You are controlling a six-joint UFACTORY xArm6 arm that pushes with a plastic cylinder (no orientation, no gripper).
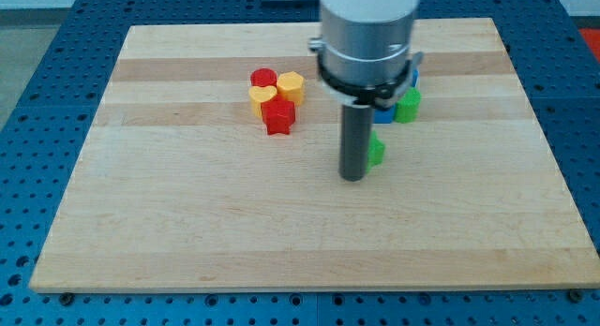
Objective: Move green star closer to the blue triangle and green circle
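Observation:
My tip [352, 177] rests on the board just left of a green block [376, 150], the green star, which is mostly hidden behind the rod. Above and to the right, a green circle block [408, 105] stands next to a blue block [385, 113], the blue triangle, which is largely hidden by the arm's grey body [367, 36]. The green star lies a short way below and left of that pair, apart from them.
A cluster at the board's upper middle holds a red circle [263, 79], a yellow hexagon [291, 85], a yellow block [262, 99] and a red star [278, 115]. The wooden board [187, 223] lies on a blue perforated table.

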